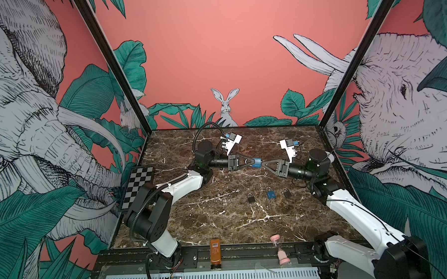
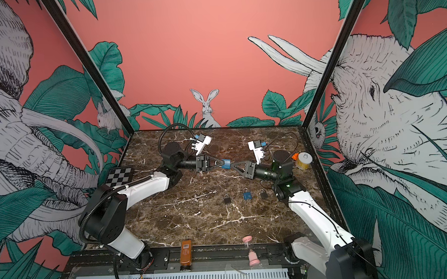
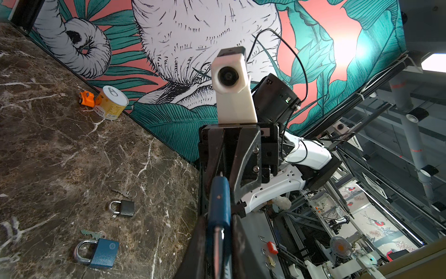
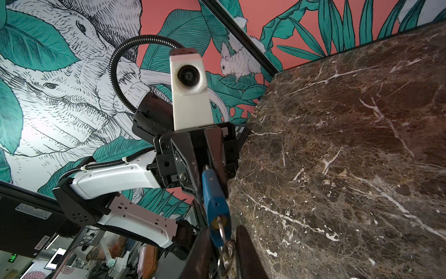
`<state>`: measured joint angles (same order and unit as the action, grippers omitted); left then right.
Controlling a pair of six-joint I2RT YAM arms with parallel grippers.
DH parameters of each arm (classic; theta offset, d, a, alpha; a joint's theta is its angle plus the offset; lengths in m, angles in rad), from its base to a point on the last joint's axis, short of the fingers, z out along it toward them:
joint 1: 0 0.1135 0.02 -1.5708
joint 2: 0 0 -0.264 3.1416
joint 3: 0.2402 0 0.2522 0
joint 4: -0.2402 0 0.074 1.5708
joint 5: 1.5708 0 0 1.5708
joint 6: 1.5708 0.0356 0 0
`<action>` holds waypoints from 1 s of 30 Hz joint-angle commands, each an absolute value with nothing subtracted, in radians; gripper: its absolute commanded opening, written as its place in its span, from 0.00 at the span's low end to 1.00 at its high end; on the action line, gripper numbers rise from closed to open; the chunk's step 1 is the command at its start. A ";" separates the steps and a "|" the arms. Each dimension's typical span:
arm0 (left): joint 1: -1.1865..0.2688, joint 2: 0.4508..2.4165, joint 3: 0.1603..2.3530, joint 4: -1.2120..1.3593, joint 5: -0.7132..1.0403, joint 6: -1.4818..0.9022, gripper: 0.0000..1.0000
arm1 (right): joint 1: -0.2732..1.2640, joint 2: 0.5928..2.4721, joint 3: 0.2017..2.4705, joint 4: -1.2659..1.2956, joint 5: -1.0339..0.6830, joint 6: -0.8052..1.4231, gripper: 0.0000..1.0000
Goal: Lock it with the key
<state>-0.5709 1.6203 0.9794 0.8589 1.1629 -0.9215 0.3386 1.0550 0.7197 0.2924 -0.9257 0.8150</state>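
Observation:
A blue padlock (image 1: 256,163) hangs in the air over the middle of the marble table (image 1: 221,223), and my left gripper (image 1: 251,163) is shut on its shackle end. In the left wrist view the padlock's body (image 3: 219,200) sticks out from between the left gripper's fingers (image 3: 243,251). From the opposite side my right gripper (image 1: 263,165) meets the lock's bottom end. In the right wrist view a silver key (image 4: 220,228) with a ring sits in the brass keyhole of the padlock (image 4: 214,198), and my right gripper (image 4: 223,251) is closing on the key.
Three more padlocks lie on the table below the right arm: black (image 1: 251,198), blue (image 1: 270,194), black (image 1: 287,193). A yellow can (image 2: 303,160) and an orange object (image 2: 294,156) stand by the right wall. A checkerboard (image 1: 139,186) leans at the left; a brown bottle (image 1: 215,253) and pink hourglass (image 1: 280,249) lie at the front.

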 commanded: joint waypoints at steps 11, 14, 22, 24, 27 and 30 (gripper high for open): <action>-0.574 1.629 1.006 0.925 1.219 -0.926 0.00 | 0.336 1.060 0.716 0.367 -0.984 0.824 0.00; -0.572 1.628 1.006 0.900 1.228 -0.904 0.00 | 0.329 1.050 0.712 0.365 -0.989 0.825 0.00; -0.539 1.630 0.987 0.844 1.242 -0.849 0.00 | 0.248 1.001 0.650 0.477 -1.023 0.911 0.00; -0.535 1.629 0.987 0.842 1.244 -0.847 0.00 | 0.228 0.988 0.637 0.497 -1.032 0.927 0.00; -0.535 1.629 0.989 0.832 1.247 -0.839 0.00 | 0.220 0.979 0.634 0.491 -1.044 0.928 0.00; -0.538 1.629 1.008 0.663 1.214 -0.736 0.00 | 0.218 0.966 0.645 0.383 -1.003 0.873 0.00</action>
